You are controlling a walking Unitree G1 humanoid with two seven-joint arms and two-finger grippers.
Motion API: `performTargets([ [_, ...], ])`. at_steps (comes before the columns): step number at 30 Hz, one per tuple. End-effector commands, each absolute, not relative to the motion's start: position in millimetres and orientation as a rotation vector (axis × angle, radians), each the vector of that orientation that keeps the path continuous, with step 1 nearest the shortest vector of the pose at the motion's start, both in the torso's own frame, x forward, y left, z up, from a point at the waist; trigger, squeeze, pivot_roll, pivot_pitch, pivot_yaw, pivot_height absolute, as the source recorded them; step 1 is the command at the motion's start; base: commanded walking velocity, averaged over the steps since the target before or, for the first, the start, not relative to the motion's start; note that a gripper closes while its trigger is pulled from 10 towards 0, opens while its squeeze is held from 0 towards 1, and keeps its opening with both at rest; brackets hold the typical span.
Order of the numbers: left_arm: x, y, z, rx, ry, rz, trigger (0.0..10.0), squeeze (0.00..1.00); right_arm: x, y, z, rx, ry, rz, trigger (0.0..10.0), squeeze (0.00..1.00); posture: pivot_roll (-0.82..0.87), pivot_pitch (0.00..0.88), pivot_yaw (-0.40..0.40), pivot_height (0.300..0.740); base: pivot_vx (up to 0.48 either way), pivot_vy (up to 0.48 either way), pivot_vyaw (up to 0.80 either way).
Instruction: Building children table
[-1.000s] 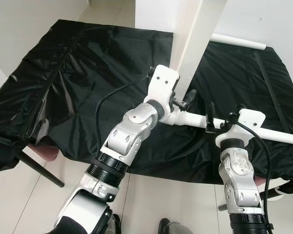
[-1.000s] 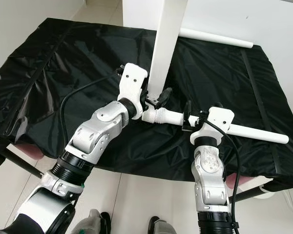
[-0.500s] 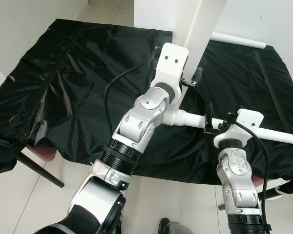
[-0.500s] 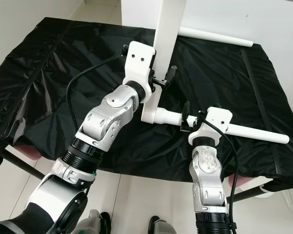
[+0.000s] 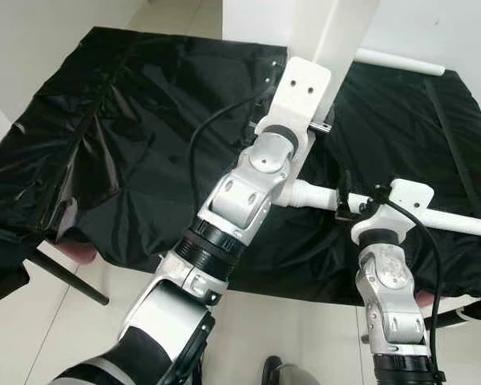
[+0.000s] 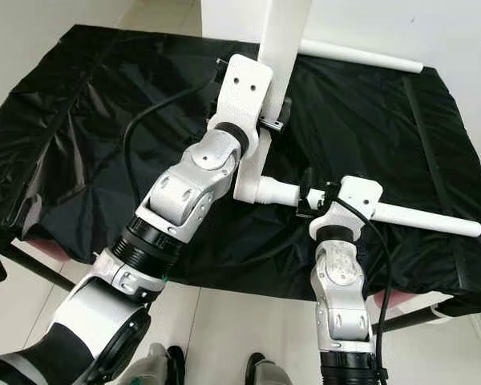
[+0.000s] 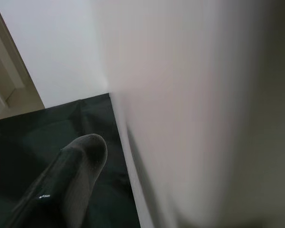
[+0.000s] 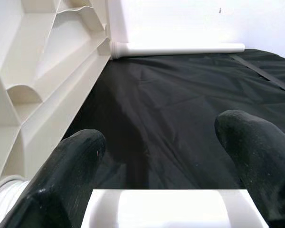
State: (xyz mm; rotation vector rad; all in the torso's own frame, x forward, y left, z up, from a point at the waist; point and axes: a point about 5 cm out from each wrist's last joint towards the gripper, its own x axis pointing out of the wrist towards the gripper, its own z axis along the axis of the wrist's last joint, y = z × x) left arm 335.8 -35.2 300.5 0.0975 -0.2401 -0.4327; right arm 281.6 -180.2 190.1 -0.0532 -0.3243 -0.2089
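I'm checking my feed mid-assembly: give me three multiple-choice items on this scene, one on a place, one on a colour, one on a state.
1. Where is the left gripper?
A. On the floor
B. Up against the upright white tabletop panel
C. On the far leg

2. What colour is the sheet under the parts?
A. Black
B. Blue
C. Red

3. How do the right gripper fingers stand?
A. Shut on nothing
B. Spread open above the near white table leg
C. Holding a cable

Key: 1 B, the eye views show it raised beside the panel. 2 A, glossy black all over. 3 B, the right wrist view shows the fingers apart over the leg, near its end at the panel.
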Motion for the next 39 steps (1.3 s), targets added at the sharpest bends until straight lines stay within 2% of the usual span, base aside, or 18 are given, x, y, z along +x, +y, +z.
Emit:
performTargets([
  [1, 318, -69, 303, 0.02, -0.194, -0.357, 10.0, 0.0, 279, -180, 188, -0.058, -0.31, -0.218, 10.0, 0.0, 0.04, 0.236, 0.03, 0.74, 0.0, 0.0, 0.0],
  [8, 321, -70, 299, 0.03, -0.149, -0.283, 10.0, 0.0, 278, -179, 187, -0.051, -0.307, -0.222, 10.0, 0.0, 0.04, 0.235, 0.034, 0.74, 0.0, 0.0, 0.0],
  [9, 321, -70, 299, 0.024, -0.142, -0.284, 9.1, 0.0, 277, -179, 187, -0.051, -0.306, -0.223, 10.0, 0.0, 0.04, 0.233, 0.037, 0.74, 0.0, 0.0, 0.0],
  [10, 321, -67, 297, 0.03, -0.138, -0.251, 7.8, 0.0, 277, -179, 187, -0.05, -0.306, -0.225, 10.0, 0.0, 0.04, 0.233, 0.037, 0.74, 0.0, 0.0, 0.0],
  [11, 321, -67, 297, 0.03, -0.138, -0.251, 7.8, 0.0, 277, -179, 187, -0.05, -0.306, -0.225, 10.0, 0.0, 0.04, 0.233, 0.037, 0.74, 0.0, 0.0, 0.0],
  [12, 321, -67, 296, 0.037, -0.127, -0.242, 0.0, 0.0, 277, -179, 187, -0.051, -0.306, -0.226, 10.0, 0.0, 0.04, 0.233, 0.037, 0.74, 0.0, 0.0, 0.0],
  [23, 321, -67, 295, 0.06, -0.115, -0.191, 0.0, 0.0, 277, -178, 186, -0.05, -0.304, -0.228, 10.0, 0.0, 0.03, 0.217, 0.04, 0.74, 0.0, 0.0, 0.0],
  [29, 326, -57, 294, 0.071, -0.104, -0.146, 0.0, 0.0, 276, -177, 186, -0.048, -0.301, -0.226, 10.0, 0.0, 0.05, 0.217, 0.035, 0.74, 0.0, 0.0, 0.0],
  [39, 337, -21, 291, 0.094, -0.095, 0.012, 0.0, 0.0, 284, -172, 183, -0.042, -0.284, -0.181, 10.0, 0.0, 0.12, 0.237, -0.014, 0.74, 0.0, 0.0, 0.0],
])
